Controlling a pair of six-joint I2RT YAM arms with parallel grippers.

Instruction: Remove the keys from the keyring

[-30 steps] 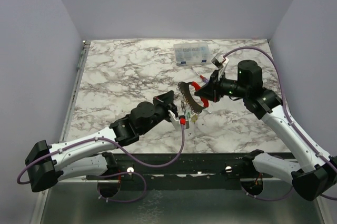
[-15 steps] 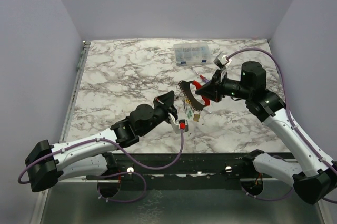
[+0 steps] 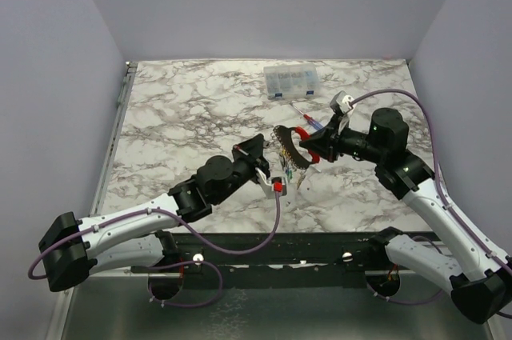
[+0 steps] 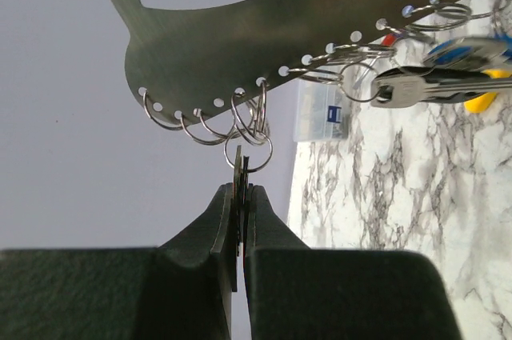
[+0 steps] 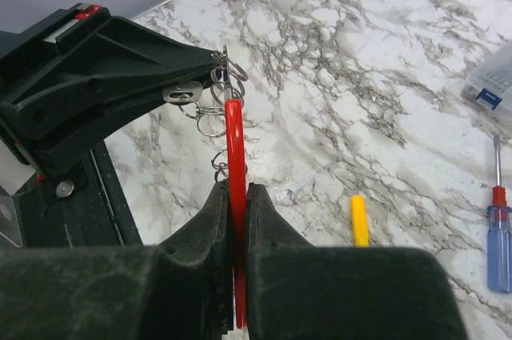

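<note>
Right end effector (image 5: 234, 196) turned slightly, clamping keyring (image 5: 234, 136), keys (image 4: 448, 82) dangling

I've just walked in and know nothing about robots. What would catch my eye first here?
Two robot arms meet over the middle of the marble table, holding a big keyring between them. The right hand is clamped on its red band, while the left hand pinches one key dangling from the small wire rings. A clear plastic box sits at the table's far edge.

Keys (image 4: 436, 78) on seemingly airborne red-grey keyring (image 4: 320, 12)
</note>
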